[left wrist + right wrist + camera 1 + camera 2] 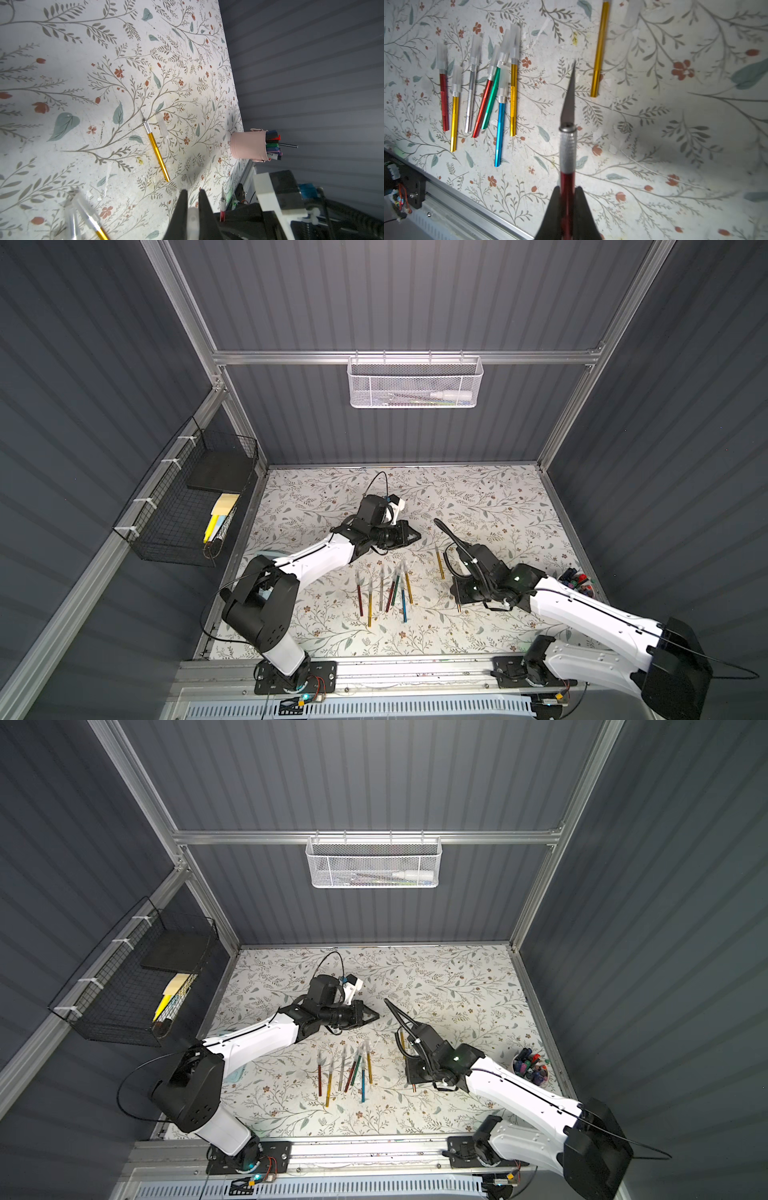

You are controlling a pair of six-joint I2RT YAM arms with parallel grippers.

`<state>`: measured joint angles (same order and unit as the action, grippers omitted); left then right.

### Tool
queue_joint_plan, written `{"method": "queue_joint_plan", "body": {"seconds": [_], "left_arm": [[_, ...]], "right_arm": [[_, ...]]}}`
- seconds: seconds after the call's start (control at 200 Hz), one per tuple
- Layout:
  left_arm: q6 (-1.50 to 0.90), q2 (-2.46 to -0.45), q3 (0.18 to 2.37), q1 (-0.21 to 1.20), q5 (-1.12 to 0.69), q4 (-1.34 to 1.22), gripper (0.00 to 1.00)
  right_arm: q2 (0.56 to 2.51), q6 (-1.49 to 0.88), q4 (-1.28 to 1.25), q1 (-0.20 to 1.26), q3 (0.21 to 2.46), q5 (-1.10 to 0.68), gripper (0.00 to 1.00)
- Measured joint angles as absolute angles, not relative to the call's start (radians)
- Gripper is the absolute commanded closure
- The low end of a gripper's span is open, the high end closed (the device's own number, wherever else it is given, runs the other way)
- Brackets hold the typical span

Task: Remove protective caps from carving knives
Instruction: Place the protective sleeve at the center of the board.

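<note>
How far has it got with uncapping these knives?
Done: one gold knife lies bare, its loose cap beside it. In hand: the right gripper holds a bare red knife; the left gripper pinches what looks like its cap. Left: seven capped knives.

White mesh basket (pixel 374 385), black wire basket (pixel 166 510), pink cup (pixel 245 145)
</note>
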<state>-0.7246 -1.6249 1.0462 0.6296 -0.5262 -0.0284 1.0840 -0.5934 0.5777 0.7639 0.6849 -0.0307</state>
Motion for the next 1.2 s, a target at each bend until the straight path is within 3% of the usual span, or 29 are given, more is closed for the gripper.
{"method": "queue_joint_plan", "body": {"seconds": [0.435, 1.201], "left_arm": [[-0.71, -1.839, 1.2, 0.676, -0.517, 0.005, 1.0], [-0.709, -2.26, 1.652, 0.722, -0.494, 0.087, 1.0]], "right_arm": [[0.937, -0.545, 0.706, 0.731, 0.686, 0.065, 1.0], [0.922, -0.589, 0.726, 0.729, 0.678, 0.079, 1.0]]}}
